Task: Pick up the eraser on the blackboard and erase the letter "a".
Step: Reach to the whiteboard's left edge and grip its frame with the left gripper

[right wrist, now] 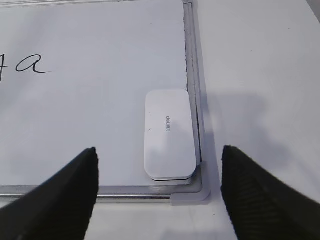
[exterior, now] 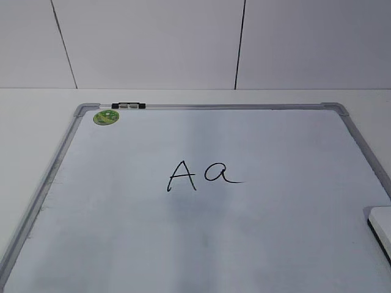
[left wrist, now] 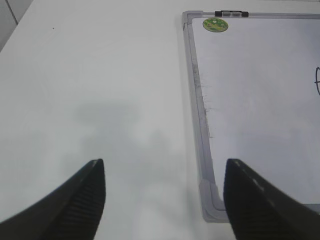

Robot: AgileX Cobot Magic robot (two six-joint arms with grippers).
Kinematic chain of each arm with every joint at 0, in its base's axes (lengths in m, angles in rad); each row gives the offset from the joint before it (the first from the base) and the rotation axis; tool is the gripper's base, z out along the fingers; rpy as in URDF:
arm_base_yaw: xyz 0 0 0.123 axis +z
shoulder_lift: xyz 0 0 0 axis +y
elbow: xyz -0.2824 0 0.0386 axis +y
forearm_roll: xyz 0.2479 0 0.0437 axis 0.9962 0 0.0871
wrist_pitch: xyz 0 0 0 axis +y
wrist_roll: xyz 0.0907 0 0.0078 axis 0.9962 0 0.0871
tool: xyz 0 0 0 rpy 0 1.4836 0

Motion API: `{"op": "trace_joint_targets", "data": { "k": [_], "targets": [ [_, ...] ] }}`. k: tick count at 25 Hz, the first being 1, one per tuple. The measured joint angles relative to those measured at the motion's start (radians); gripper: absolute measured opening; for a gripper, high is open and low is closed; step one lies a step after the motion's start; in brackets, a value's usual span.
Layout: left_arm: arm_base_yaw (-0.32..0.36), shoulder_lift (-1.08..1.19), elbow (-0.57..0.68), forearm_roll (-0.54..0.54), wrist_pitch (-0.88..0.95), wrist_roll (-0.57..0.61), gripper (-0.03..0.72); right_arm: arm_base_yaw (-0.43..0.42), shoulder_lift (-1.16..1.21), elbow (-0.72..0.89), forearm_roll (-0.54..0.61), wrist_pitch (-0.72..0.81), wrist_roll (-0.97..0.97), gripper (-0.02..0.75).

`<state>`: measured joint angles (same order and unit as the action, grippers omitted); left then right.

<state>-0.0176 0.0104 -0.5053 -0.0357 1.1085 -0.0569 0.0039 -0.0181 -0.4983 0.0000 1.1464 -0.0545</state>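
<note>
The blackboard (exterior: 269, 244) is a white board in a silver-grey frame, lying flat on the table. The letter "a" (exterior: 221, 173) stands in black marker near its middle, right of a capital "A" (exterior: 182, 176); it also shows in the right wrist view (right wrist: 31, 65). The eraser (right wrist: 168, 133), white with grey lettering, lies flat in the board's near right corner and shows at the right edge of the exterior view (exterior: 381, 227). My right gripper (right wrist: 159, 157) is open above the eraser's near end. My left gripper (left wrist: 164, 170) is open over the bare table, beside the board's near left corner.
A round green sticker (exterior: 105, 117) and a black-and-silver clip (exterior: 129, 105) sit at the board's far left corner. The board frame's corner cap (right wrist: 192, 196) lies just in front of the eraser. White table (left wrist: 90, 90) surrounds the board; a panelled wall (exterior: 153, 43) stands behind.
</note>
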Motion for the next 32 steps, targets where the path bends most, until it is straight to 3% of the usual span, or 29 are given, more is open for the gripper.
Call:
{"op": "trace_joint_targets", "data": {
  "k": [13,32],
  "targets": [
    [0.000,0.000,0.000,0.000,0.000,0.000,0.506,0.000,0.000,0.000,0.000,0.000,0.000,0.585],
    [0.000,0.000,0.000,0.000,0.000,0.000,0.501,0.000,0.000,0.000,0.000,0.000,0.000,0.585]
  ]
}}
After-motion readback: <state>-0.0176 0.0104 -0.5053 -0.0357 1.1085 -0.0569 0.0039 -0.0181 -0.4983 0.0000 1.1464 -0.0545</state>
